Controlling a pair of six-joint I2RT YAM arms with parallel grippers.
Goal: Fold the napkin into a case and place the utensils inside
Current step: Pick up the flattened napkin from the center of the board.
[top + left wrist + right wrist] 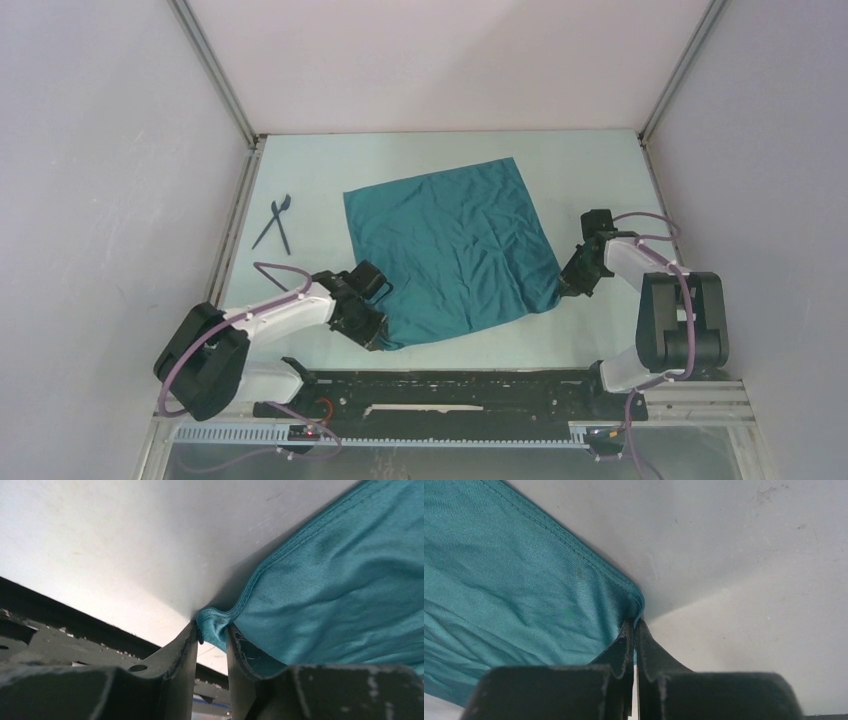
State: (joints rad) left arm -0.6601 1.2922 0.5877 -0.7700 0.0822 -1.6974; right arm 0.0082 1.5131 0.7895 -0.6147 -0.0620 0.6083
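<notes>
On the surface (600,170) the napkin (450,250) lies spread flat in one layer, so no case exists yet. Its near-left corner is pinched by the left end effector (212,632), and the right end effector (635,625) is clamped shut on the near-right corner. Off to the left, the utensils (277,222) lie crossed, well apart from the napkin. By my judgement the first fold is only being set up; every fold and the loading remain.

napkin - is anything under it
Only bare table shows around the napkin. It lies mostly flat, near corners in the left gripper and right gripper; the cloth hides anything beneath.
</notes>
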